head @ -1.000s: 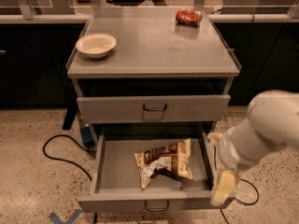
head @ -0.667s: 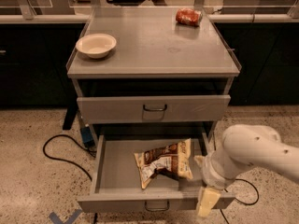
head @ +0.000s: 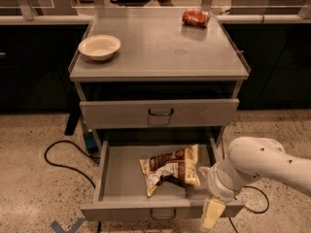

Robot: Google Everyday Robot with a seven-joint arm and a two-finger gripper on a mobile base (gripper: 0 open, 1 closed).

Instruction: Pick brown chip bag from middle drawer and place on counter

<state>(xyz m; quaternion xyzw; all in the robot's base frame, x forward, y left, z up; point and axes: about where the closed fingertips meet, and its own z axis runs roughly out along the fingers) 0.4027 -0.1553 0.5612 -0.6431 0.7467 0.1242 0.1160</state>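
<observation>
The brown chip bag (head: 171, 169) lies crumpled on the bare floor of the open middle drawer (head: 116, 178), right of its centre. My gripper (head: 211, 210) hangs at the drawer's right front corner, just right of the bag, on a white arm (head: 257, 161) that reaches in from the right. The counter (head: 160, 47) is the grey cabinet top above, with low rims along its sides.
A cream bowl (head: 99, 46) sits at the counter's left and a red-orange packet (head: 195, 17) at its back right. The top drawer (head: 160, 112) is closed. A black cable (head: 63, 159) loops on the speckled floor to the left.
My arm has moved down, lowering the gripper at the drawer's right front corner next to the bag. The bag has not moved.
</observation>
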